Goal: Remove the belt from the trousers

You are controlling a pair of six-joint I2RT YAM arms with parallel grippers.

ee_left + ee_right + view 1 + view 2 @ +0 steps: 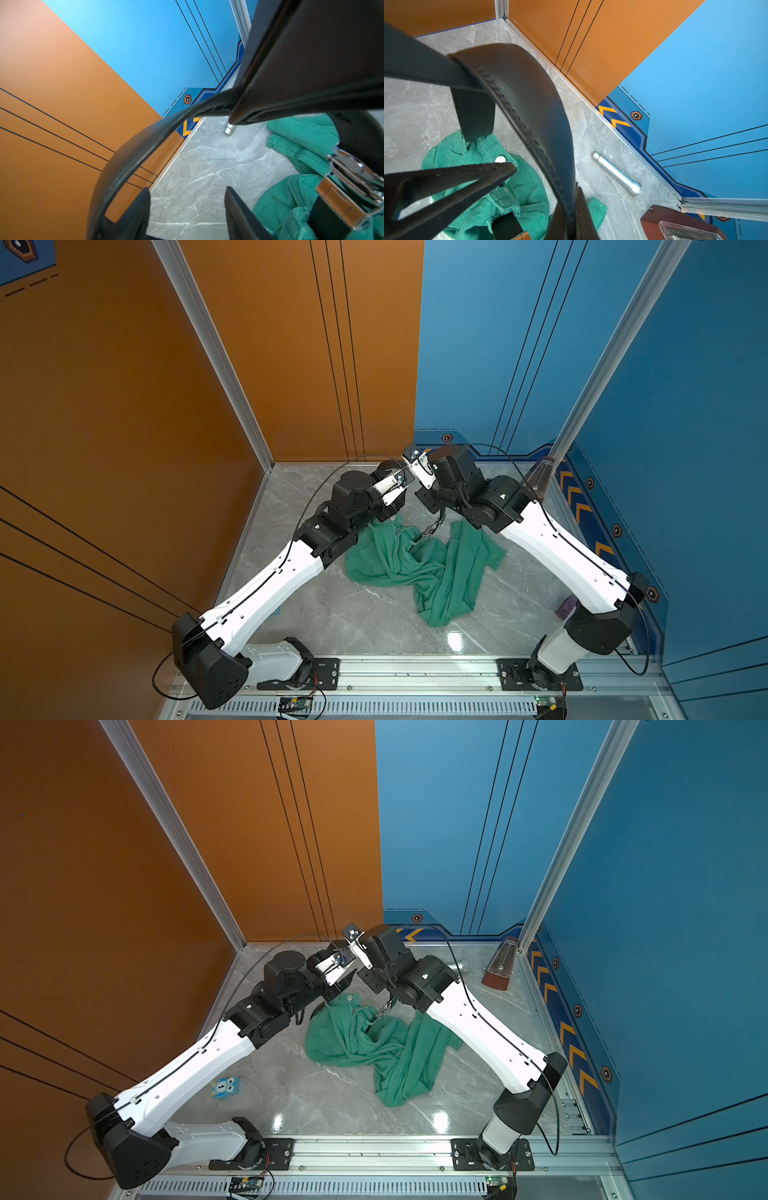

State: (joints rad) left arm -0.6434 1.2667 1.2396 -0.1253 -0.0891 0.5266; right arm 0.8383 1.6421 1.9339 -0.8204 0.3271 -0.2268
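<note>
Where the right gripper (574, 203) pinches the long flat black leather belt (529, 116) aloft near the far edge of the grey marble table (374, 614), the left gripper (187, 189) gapes empty beside it; crumpled teal-green cloth trousers (436, 572) lie mid-table. Risk: silvery metal buckle (353, 172) snagging a loop, dragging cloth upward. Undetermined: whether the strap clears every loop; waistband bunched.
</note>
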